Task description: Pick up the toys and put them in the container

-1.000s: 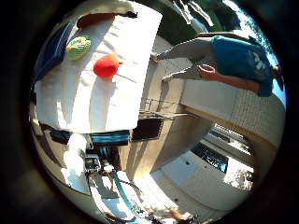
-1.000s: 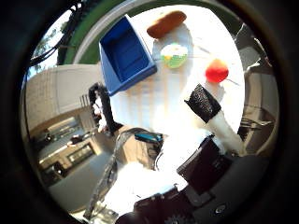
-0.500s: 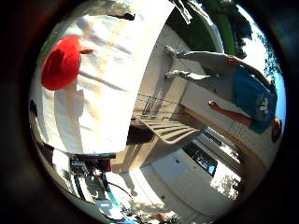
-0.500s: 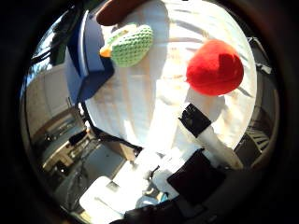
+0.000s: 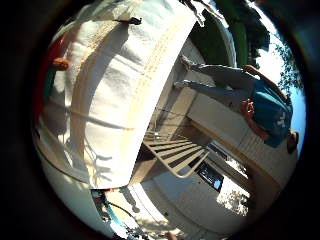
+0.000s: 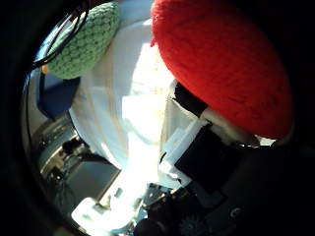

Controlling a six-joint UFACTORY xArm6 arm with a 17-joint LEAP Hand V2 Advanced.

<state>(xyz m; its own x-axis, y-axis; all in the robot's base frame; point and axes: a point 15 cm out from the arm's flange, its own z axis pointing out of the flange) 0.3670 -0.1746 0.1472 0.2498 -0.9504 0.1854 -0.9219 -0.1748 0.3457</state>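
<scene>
Hand (image 6: 206, 162) close over the red knitted toy (image 6: 221, 64).
The green knitted toy (image 6: 83, 42) lies beside it on the white table (image 5: 115, 100); whether the fingers grip, I cannot tell.

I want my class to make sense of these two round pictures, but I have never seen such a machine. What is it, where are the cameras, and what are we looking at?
It is a robot arm ending in a hand of white and black parts. Both pictures come from very wide-angle cameras on its palm, one by the thumb, one by the little finger, looking outward. The job is to put toys into a container. A table with a white cloth carries a knitted red toy, which fills much of the thumb-side view and so is very close to the palm. Beside it lies a green toy, next to the blue container. Whether the red toy is already gripped cannot be told.
</scene>
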